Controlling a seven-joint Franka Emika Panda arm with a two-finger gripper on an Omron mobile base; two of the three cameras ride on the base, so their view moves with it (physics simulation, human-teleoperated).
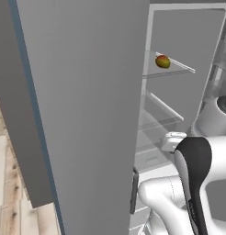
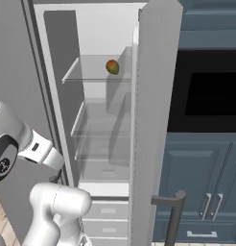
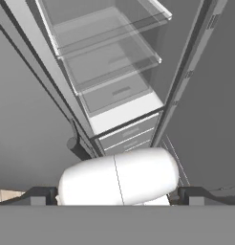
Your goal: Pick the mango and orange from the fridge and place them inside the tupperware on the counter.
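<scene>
Left base view shows the mango (image 1: 162, 61), one small red-orange fruit with a green-yellow patch, lying on the upper glass shelf (image 1: 172, 69) inside the open fridge (image 1: 188, 50), toward the front of that shelf. In the right base view the same mango (image 2: 112, 67) rests on the top shelf (image 2: 93, 72), close to the edge of the right-hand door (image 2: 151, 120), which stands ajar and cuts across the opening. The claw (image 3: 117, 194) appears in the hand view as two dark finger tips (image 3: 40, 195) low in the picture, spread wide apart with nothing between them. It looks from low down toward the lower part of the fridge, so the mango sits well above and apart from it. In that view two clear glass shelves (image 3: 114, 62) are stacked over a pale floor panel, with two grey drawers (image 3: 126, 134) beneath. The wide grey left door (image 1: 82, 105) stands closed and blocks much of the left base view. One fruit can be counted on the shelves; the shelves below it look bare. Beside the fridge, in the right base view, stand dark blue cabinets (image 2: 206, 168) with silver handles and a black oven window (image 2: 211, 91).
</scene>
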